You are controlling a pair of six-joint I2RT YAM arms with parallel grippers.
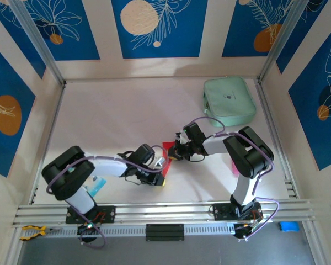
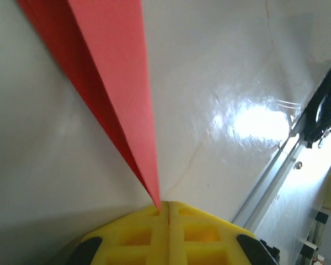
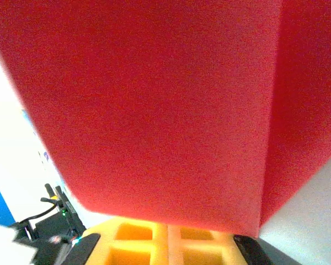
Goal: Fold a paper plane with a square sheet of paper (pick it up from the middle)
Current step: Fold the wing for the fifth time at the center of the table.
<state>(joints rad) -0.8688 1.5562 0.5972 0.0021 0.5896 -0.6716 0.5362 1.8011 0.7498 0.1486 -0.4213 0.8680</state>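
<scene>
A yellow clip [image 1: 33, 231] lies at the near left corner, outside the front rail [image 1: 165, 210]. Just inside the rail a blue-and-white packet [image 1: 96, 185] rests against the left arm; its print is too small to read.

The left tool [image 1: 161, 175] sits low over the white surface [image 1: 116, 116], near its middle. In the left wrist view the yellow fingers [image 2: 149, 232] are pressed together with no gap, pinching the narrow tip of the red paper [image 2: 116, 83]. The paper is seen nearly edge-on there and widens as it runs away from the left tool [image 2: 166, 207]. Its pale pink face is to the right and its darker red face to the left.

From above, the paper [image 1: 169, 148] is between the two tools, off the surface's edges. The far left half of the surface is bare up to the back wall.

The right tool [image 1: 176, 151] meets the paper from the right. In its wrist view the right tool [image 3: 166, 227] is closed too, its fingers [image 3: 132, 234] together on the paper's near edge. The paper [image 3: 154, 110] spreads broad and blurred above, with a straight crease running up on the right.

A mint-green pouch [image 1: 229, 100] lies flat at the far right corner, just beside the right rail, well apart from the paper. The small dark mark at its centre cannot be read. A pink strip [image 1: 233, 167] shows beside the right arm. A blue object [image 1: 289, 226] lies outside the front rail at the near right.
</scene>
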